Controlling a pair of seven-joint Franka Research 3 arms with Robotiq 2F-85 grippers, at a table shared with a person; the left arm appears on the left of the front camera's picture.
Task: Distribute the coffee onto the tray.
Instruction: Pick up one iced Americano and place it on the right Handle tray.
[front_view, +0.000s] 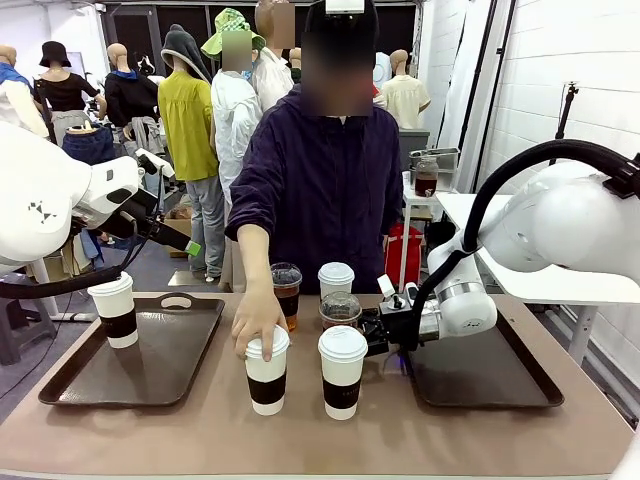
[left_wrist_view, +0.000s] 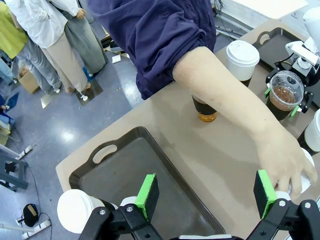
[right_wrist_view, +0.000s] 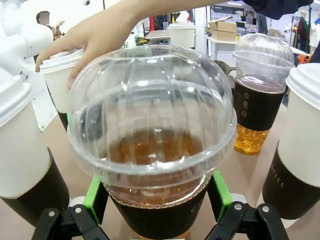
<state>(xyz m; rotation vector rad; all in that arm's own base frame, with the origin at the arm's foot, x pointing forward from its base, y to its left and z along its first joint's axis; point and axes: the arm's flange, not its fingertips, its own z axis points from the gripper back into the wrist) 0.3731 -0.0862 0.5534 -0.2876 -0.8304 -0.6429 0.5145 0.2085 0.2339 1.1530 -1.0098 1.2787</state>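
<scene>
Closest up, dome-lidded cup (right_wrist_view: 152, 150) of brown drink, dark sleeve round its lower half, standing on the table (front_view: 200, 430) between the green pads (right_wrist_view: 95, 197) of the right gripper (right_wrist_view: 157, 200); jaws spread wide at either side of the sleeve, not clamped; contact with the sleeve impossible to tell. Just behind it, second clear cup (front_view: 286, 290) and back paper cup (front_view: 336, 280), white lid on; nearer the robot, front-right paper cup (front_view: 342, 372) standing free and front-left paper cup (front_view: 266, 378) under the person's hand (front_view: 255, 325), fingers on its lid. Left gripper (left_wrist_view: 206, 195) released, pads far apart with nothing between, hovering above the left tray (left_wrist_view: 150, 165); tray paper cup (front_view: 115, 312) upright on the left part of that tray. Right tray (front_view: 500, 385) beneath the right arm's wrist.
</scene>
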